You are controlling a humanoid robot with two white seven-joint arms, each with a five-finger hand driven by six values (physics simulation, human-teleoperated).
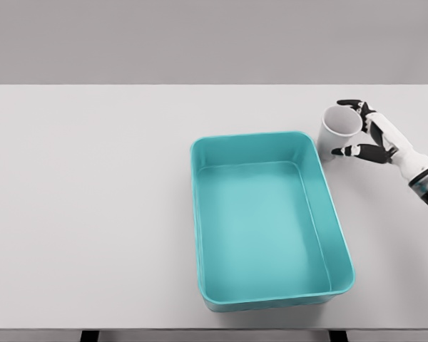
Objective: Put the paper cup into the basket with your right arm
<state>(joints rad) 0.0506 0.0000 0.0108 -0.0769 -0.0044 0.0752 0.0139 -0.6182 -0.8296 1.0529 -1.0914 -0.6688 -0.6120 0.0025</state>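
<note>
A white paper cup (339, 131) stands upright on the white table, just right of the teal basket's far right corner. My right hand (362, 130) comes in from the right edge and wraps around the cup's right side, with fingers over the far rim and the thumb at the near side. The cup rests on the table, outside the basket. The teal basket (201, 214) is a rectangular tub in the middle of the table, with nothing inside. My left arm does not show.
The white table (93, 199) stretches wide to the left of the basket. Its far edge meets a grey wall, and its near edge runs along the bottom of the picture.
</note>
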